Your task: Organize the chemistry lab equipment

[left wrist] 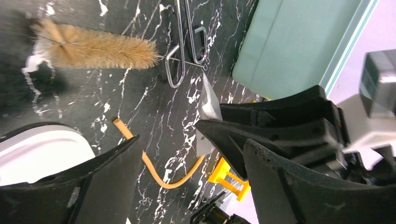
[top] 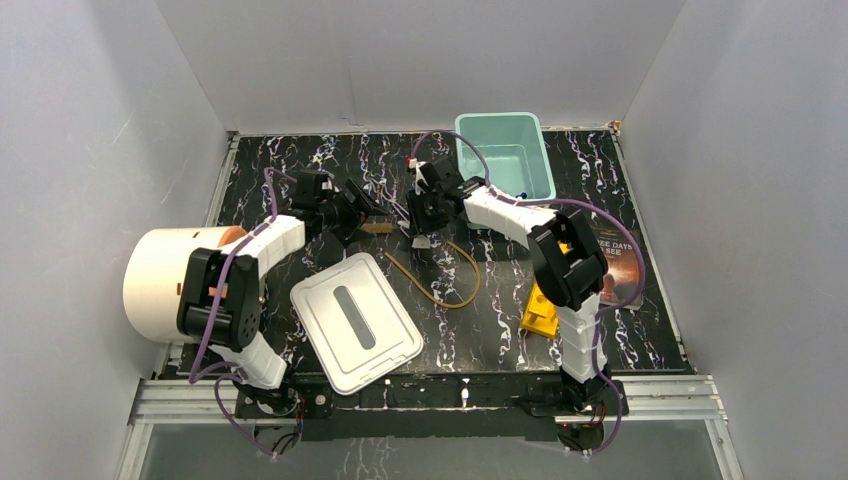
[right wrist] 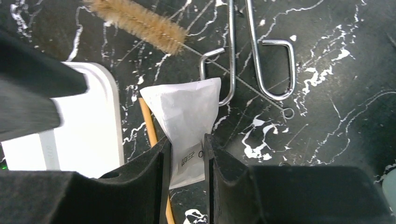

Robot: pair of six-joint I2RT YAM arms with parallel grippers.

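Right claw (right wrist: 187, 161) pinches the packet (right wrist: 184, 109) over mid-bench. Left claw (left wrist: 191, 151) gapes wide, empty. Brush (left wrist: 93, 46), tongs (left wrist: 184, 49) and tubing (top: 452, 272) lie unsorted mid-bench. The far-edge bin (top: 500, 118) looks nearly empty, so the task seems barely begun.

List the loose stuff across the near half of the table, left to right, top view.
cream cylinder → white lid → amber tubing loop → yellow piece → dark book
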